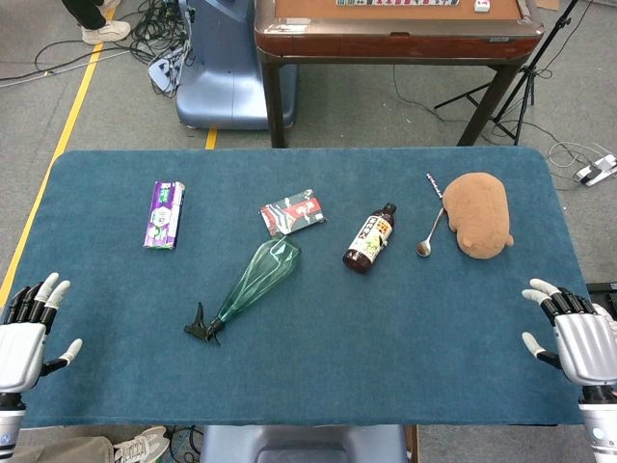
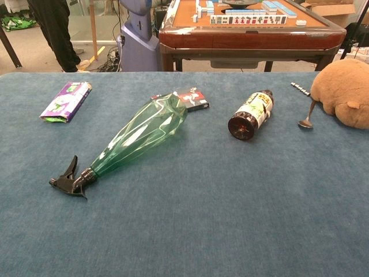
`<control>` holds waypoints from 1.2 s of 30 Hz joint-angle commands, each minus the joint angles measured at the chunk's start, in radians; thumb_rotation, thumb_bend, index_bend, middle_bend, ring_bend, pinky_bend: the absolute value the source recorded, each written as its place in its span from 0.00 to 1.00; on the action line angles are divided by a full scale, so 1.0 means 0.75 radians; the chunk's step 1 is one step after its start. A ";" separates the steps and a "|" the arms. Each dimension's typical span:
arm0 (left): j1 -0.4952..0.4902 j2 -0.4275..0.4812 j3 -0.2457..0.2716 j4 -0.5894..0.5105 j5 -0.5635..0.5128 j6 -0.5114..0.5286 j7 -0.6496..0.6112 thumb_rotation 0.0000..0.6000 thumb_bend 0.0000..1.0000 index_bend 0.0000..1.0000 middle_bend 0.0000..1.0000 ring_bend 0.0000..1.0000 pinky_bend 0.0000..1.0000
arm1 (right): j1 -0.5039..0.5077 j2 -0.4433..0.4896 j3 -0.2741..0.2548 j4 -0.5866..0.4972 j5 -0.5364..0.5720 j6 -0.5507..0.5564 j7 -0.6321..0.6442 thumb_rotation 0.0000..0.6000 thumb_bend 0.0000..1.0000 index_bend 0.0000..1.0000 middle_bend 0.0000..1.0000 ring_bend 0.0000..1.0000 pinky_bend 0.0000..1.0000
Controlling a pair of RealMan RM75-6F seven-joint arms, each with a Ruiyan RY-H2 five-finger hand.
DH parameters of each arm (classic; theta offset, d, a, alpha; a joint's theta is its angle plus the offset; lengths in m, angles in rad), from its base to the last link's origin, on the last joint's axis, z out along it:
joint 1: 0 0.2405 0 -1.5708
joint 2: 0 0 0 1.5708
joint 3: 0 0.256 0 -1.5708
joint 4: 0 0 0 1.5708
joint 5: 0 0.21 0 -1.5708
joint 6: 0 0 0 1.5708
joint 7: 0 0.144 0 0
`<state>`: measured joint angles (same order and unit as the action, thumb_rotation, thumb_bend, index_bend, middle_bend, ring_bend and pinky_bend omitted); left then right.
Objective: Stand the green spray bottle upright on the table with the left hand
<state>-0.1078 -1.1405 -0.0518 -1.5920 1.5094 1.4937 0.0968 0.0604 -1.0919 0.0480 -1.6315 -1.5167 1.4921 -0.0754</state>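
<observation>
Well apart: green spray bottle (image 1: pixel 253 284), left hand (image 1: pixel 27 332)

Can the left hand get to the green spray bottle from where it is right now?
Probably yes. The left hand is open at the near left edge of the table, and the green spray bottle lies on its side with its black trigger head pointing toward that side. Only bare cloth lies between them.

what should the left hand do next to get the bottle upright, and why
Probably reach the left hand right and forward toward the green bottle. The bottle lies on its side on the table, black nozzle pointing at the near edge, and the hand sits open at the table's left corner, touching nothing.
</observation>
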 commanded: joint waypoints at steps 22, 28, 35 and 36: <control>-0.056 0.054 0.028 -0.036 0.077 -0.067 0.009 1.00 0.27 0.04 0.00 0.00 0.00 | -0.008 0.042 0.002 -0.006 -0.035 0.031 0.022 1.00 0.21 0.30 0.23 0.21 0.31; -0.118 0.085 0.035 -0.040 0.160 -0.108 -0.059 1.00 0.27 0.04 0.00 0.00 0.00 | -0.004 0.057 0.010 -0.021 -0.050 0.044 0.018 1.00 0.21 0.30 0.23 0.21 0.31; -0.234 0.102 0.029 0.028 0.279 -0.173 -0.170 1.00 0.27 0.06 0.00 0.00 0.00 | -0.001 0.070 0.012 -0.037 -0.058 0.046 0.015 1.00 0.21 0.29 0.23 0.21 0.31; -0.252 0.102 0.030 0.042 0.296 -0.184 -0.187 1.00 0.27 0.06 0.00 0.00 0.00 | -0.001 0.072 0.012 -0.039 -0.058 0.046 0.014 1.00 0.21 0.30 0.23 0.21 0.31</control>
<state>-0.2766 -1.0662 -0.0276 -1.5781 1.7123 1.3709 -0.0239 0.0599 -1.0382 0.0571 -1.6606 -1.5601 1.5264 -0.0646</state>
